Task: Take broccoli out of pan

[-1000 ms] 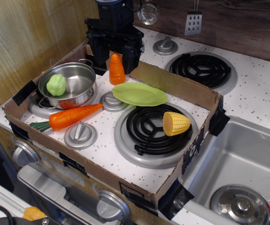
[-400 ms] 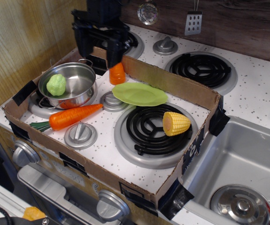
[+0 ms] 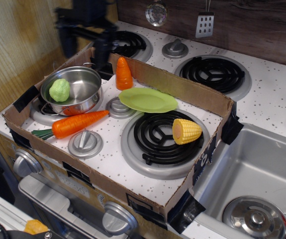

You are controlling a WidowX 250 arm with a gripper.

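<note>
A: At the far left corner of the cardboard box (image 3: 182, 92), the gripper (image 3: 85, 35) now hangs blurred above the pan (image 3: 75, 92); a second ago it stood over the upright carrot (image 3: 124, 73), further right; so it has swung left toward the pot, which I read as lining up for the reach.

B: And the fingers?

A: Motion blur smears them; two dark prongs point down, well apart as far as I can make out, nothing between them; I cannot tell their spread for sure.

B: Where is the broccoli (image 3: 59, 90)?

A: Inside the pan, against its left wall, unmoved across the frames; nothing else lies in the pan, only an orange reflection on its wall; so the task has not truly begun; the descent and the grasp are both ahead.

B: Other holders?

A: The green plate (image 3: 147, 99) sits bare, near the middle of the box; the lying carrot (image 3: 75, 124) rests just in front of the pan; the corn (image 3: 186, 131) lies on the coil burner (image 3: 155, 142); the sink (image 3: 252, 169) at right holds only its strainer.
</note>
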